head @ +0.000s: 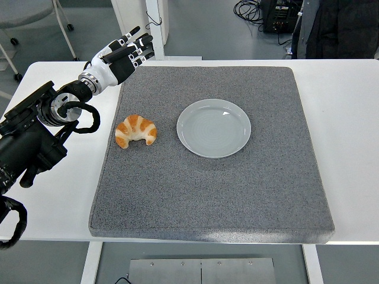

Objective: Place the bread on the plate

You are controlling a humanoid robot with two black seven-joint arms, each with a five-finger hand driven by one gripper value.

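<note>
A golden croissant lies on the left part of the grey mat. A round grey plate sits on the mat to the croissant's right, with nothing on it. My left hand is raised at the mat's far left corner, fingers spread and holding nothing, well behind the croissant. My right arm is out of view.
The grey mat covers most of the white table. A chair stands beyond the table at the far left, and cables and a dark box lie on the floor at the far right.
</note>
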